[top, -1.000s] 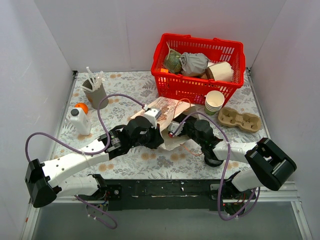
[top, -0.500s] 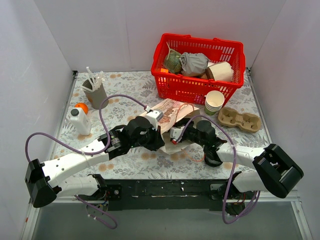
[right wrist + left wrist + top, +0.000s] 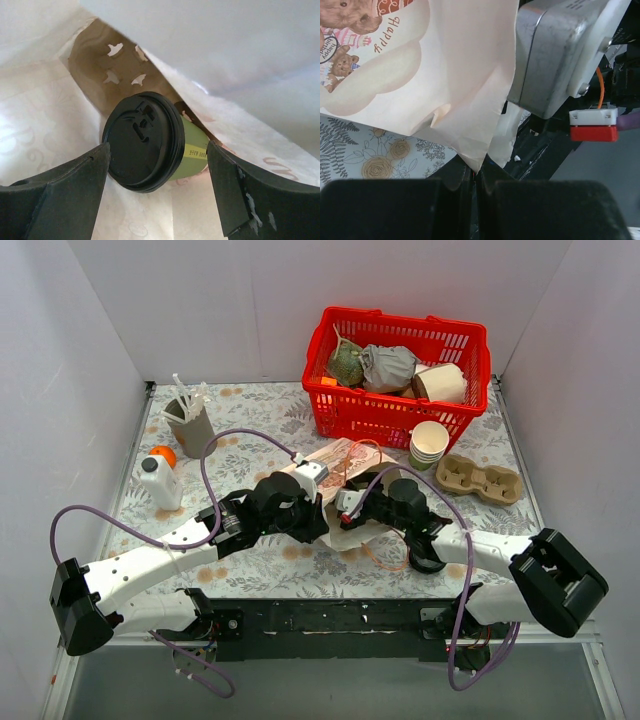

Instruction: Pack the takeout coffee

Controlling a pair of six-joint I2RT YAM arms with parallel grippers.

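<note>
From above, the left arm (image 3: pixel 160 560) and right arm (image 3: pixel 480 545) stretch low, wrists meeting at the bag (image 3: pixel 340 455). The left gripper (image 3: pixel 477 176) pinches the bag's edge. The right gripper (image 3: pixel 157 150) gapes wide inside the bag, the coffee (image 3: pixel 192 150) lying sideways between its fingers (image 3: pixel 60 195), lid (image 3: pixel 142 142) toward the camera.

paper bag (image 3: pixel 40 120) interior — walls pressed close around right gripper (image 3: pixel 157 147) | takeout coffee (image 3: pixel 143 148) filled gap between its fingers (image 3: pixel 60 190) | left gripper (image 3: pixel 477 182) pinched bag rim
</note>
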